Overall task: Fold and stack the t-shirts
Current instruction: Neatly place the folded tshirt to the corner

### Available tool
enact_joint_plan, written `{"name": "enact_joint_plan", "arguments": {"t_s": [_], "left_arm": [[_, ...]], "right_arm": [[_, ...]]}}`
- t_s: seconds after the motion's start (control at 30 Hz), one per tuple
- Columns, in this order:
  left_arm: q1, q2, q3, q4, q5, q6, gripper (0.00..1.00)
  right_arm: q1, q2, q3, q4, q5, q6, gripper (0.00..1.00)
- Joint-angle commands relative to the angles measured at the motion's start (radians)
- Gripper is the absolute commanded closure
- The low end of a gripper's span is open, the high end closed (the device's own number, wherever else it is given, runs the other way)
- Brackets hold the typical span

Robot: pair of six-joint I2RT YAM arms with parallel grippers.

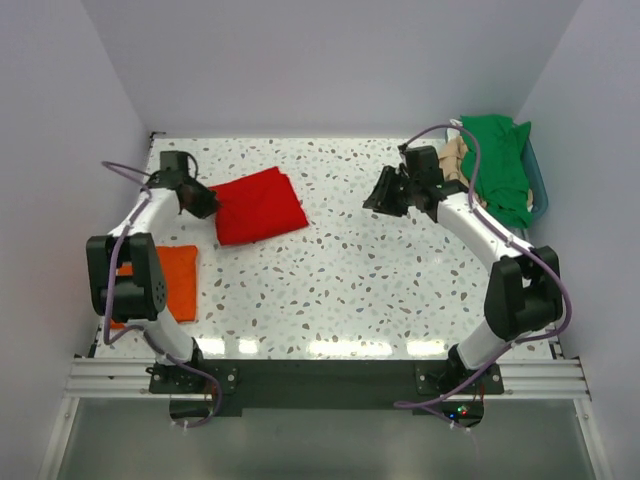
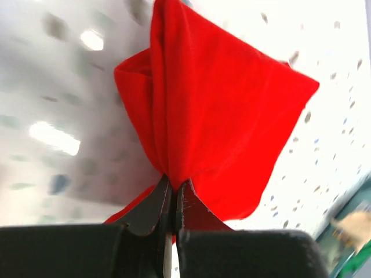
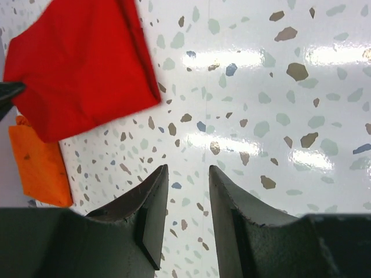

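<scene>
On the speckled white tabletop (image 1: 360,290) the red t-shirt (image 1: 260,205) lies toward the back left, folded into a rough rectangle and set a little askew. The left hand (image 1: 205,205) is at its left edge, and from that wrist's camera the left hand (image 2: 173,182) is pressed together with the cloth of the red t-shirt (image 2: 220,116) pinched right at the tips. The fabric bunches into upright folds there and spreads out flat beyond. That edge is lifted clear of the tabletop (image 2: 58,87).

The orange t-shirt (image 1: 175,282) sits folded near the left edge, closer to the front than the red one and apart from it.

The right hand (image 1: 380,200) hangs over bare tabletop toward the back right, well apart from the red shirt. Through its own camera the right hand (image 3: 188,169) has its two fingers spread, with only speckled tabletop (image 3: 261,87) showing between them. The red t-shirt (image 3: 81,63) and the orange t-shirt (image 3: 40,162) show at the far left of that view.

In the back right corner a green t-shirt (image 1: 498,165) is draped over a teal basket (image 1: 540,190). A tan t-shirt (image 1: 455,155) peeks out just beside it on the left.
</scene>
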State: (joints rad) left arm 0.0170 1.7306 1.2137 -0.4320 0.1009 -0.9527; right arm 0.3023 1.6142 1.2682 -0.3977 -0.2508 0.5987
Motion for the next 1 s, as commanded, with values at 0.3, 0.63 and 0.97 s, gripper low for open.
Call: {"name": "enact_joint_plan", "arguments": {"t_s": [0.3, 0.63, 0.97], "left_arm": [[0.339, -0.226, 0.053, -0.212, -0.098, 0.020, 1.00], [0.357, -0.361, 0.076, -0.295, -0.291, 0.075, 1.00], [0.363, -0.434, 0.073, -0.312, -0.339, 0.144, 1.00]], "right_arm": [[0.037, -0.073, -0.020, 0.002, 0.012, -0.023, 0.62], [0.050, -0.099, -0.027, -0.015, 0.008, -0.036, 0.62], [0.054, -0.146, -0.056, -0.036, 0.005, -0.046, 0.62]]}}
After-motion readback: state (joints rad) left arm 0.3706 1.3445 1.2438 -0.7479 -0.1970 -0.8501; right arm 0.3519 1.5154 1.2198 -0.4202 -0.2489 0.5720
